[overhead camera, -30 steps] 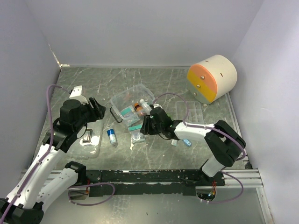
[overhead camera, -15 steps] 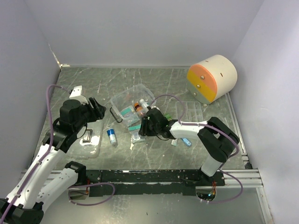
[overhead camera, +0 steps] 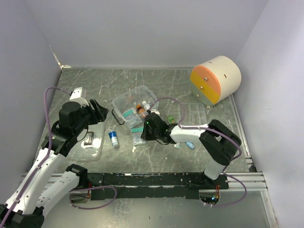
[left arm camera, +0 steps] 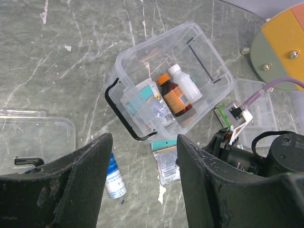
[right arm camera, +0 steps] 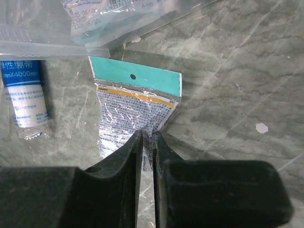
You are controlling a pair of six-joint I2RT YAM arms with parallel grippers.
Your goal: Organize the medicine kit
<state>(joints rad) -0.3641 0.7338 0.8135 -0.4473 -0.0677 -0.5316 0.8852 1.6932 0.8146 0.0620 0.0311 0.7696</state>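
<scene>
The medicine kit [overhead camera: 151, 93] is a clear box with no lid on, standing at the table's middle; a brown bottle [left arm camera: 175, 97], a white bottle [left arm camera: 184, 84] and packets lie inside it [left arm camera: 202, 47]. Its clear lid [overhead camera: 93, 142] with the black handle lies to the left. A silver sachet [right arm camera: 124, 110] with a teal header lies flat in front of the box. My right gripper [right arm camera: 148, 134] is shut on the sachet's near edge [overhead camera: 138, 139]. My left gripper [left arm camera: 142, 142] hangs open above the table, holding nothing. A blue-and-white tube [overhead camera: 113, 139] lies left of the sachet.
A large cream cylinder with an orange face [overhead camera: 216, 80] sits at the back right. A clear divided tray [overhead camera: 192, 113] lies in front of it. A small blue item [overhead camera: 190, 145] and a green packet [overhead camera: 169, 118] lie by the right arm. Grey walls close in three sides.
My right gripper has slid left toward the sachet and closed its fingers on the sachet's edge. The left arm has barely moved.
</scene>
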